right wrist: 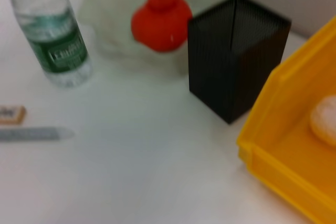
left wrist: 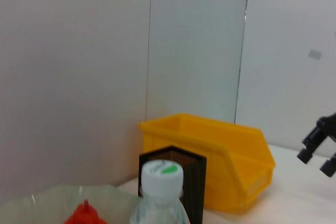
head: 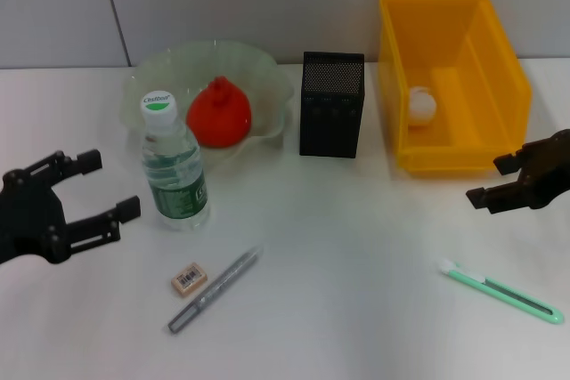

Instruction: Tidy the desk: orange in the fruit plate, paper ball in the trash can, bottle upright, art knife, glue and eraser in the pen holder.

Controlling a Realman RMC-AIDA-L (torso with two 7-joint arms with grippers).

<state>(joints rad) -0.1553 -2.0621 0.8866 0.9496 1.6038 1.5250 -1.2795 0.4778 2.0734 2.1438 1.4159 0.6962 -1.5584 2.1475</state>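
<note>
Green-handled art knife point(head: 500, 295) lies flat near the white desk's point(head: 356, 246) front right corner, its long axis slanting toward that corner, directly below the black right gripper point(head: 506, 180), jaws spread and empty. Black left gripper point(head: 96, 187), wide open, hangs at the left edge, well apart. Neither wrist view shows the knife.

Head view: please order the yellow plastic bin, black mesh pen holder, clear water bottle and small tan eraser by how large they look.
Largest to smallest:
1. Yellow plastic bin
2. Black mesh pen holder and clear water bottle, too alike to rank
3. Small tan eraser
</note>
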